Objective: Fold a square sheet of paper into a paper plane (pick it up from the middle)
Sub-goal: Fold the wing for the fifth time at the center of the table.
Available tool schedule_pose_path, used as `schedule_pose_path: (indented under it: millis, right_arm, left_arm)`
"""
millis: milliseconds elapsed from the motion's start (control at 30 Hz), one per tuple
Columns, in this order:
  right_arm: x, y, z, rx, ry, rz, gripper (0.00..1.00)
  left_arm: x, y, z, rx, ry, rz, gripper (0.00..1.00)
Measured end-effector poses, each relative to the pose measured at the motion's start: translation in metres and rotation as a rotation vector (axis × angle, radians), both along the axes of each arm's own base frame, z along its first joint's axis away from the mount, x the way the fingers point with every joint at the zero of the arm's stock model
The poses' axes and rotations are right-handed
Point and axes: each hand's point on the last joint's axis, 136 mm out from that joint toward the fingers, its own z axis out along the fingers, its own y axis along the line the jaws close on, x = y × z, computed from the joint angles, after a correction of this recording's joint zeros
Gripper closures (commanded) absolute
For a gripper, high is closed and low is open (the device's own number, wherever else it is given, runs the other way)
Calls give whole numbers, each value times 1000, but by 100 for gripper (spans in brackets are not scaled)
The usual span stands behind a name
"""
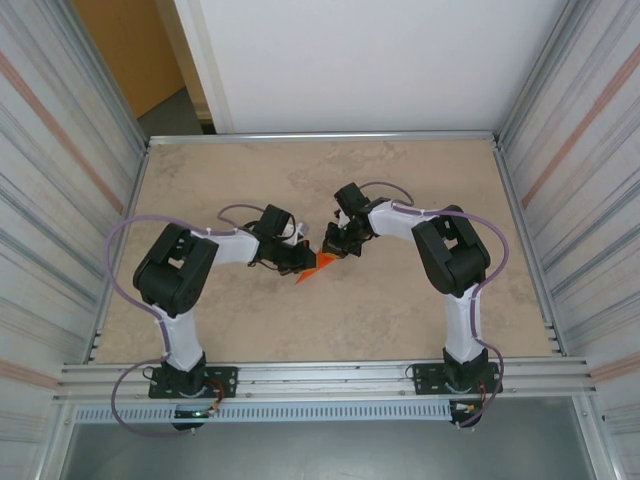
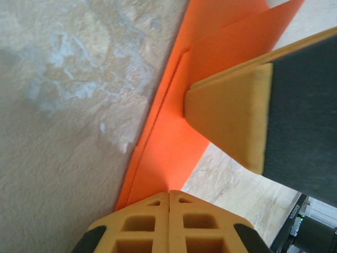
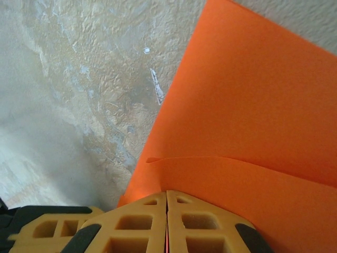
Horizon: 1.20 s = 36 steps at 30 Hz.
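Observation:
The orange sheet of paper (image 1: 314, 266) is folded into a narrow, layered, pointed shape and sits between the two grippers at mid-table. My left gripper (image 1: 298, 258) is shut and the paper (image 2: 174, 132) runs into its closed tips (image 2: 169, 193). My right gripper (image 1: 336, 249) is shut on the paper too: orange shows in the slit between its fingertips (image 3: 167, 194), and a creased flap (image 3: 247, 174) lies just ahead of them. One right finger pad (image 2: 231, 118) presses the paper in the left wrist view. The left gripper's fingers (image 3: 50, 227) sit close beside the right jaws.
The beige marbled table (image 1: 320, 190) spreads around the arms, bounded by metal rails (image 1: 320, 135) and corrugated side walls (image 1: 60, 170). Both arm bases (image 1: 185, 378) are bolted at the near edge.

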Motion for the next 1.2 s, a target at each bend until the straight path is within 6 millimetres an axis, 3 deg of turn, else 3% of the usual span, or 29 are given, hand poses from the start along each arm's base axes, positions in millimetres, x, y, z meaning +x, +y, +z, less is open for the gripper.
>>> schedule_pose_path:
  millis: [367, 700, 1200]
  right_arm:
    - [0, -7, 21, 9, -139, 52, 95]
    - [-13, 5, 10, 1, -144, 88, 96]
    - [-9, -7, -1, 57, -184, 64, 96]
  left_arm:
    - [0, 4, -4, 32, 8, 11, 99]
    - [0, 5, -4, 39, 12, 10, 100]
    - [-3, 6, -6, 27, 12, 9, 100]
